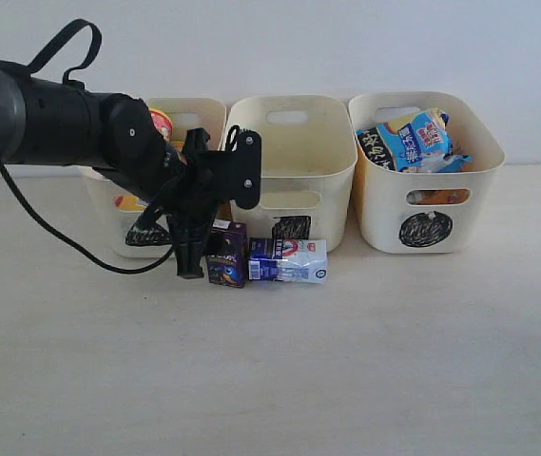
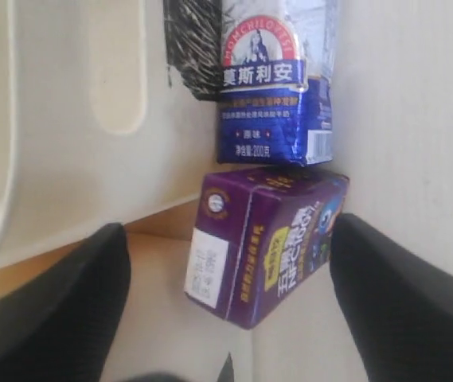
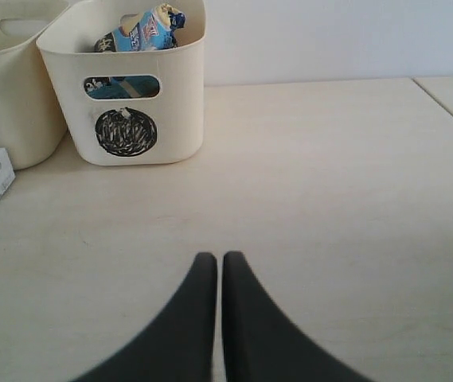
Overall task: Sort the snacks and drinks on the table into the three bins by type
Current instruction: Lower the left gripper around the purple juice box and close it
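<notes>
Held the left end effector (image 2: 230,227) apart, straddling the dark purple carton (image 2: 266,239) without clamping it. Found that carton on the surface (image 1: 346,361) in front of the middle bin (image 1: 289,152), touching the lying blue-and-white carton (image 2: 270,87). Held the right end effector (image 3: 220,263) together, well apart from both.

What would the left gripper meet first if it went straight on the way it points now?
Probably the small dark purple box carton: it shows between the open fingers of the left gripper, nearer than the blue-and-white box carton. Depth is unclear.
</notes>
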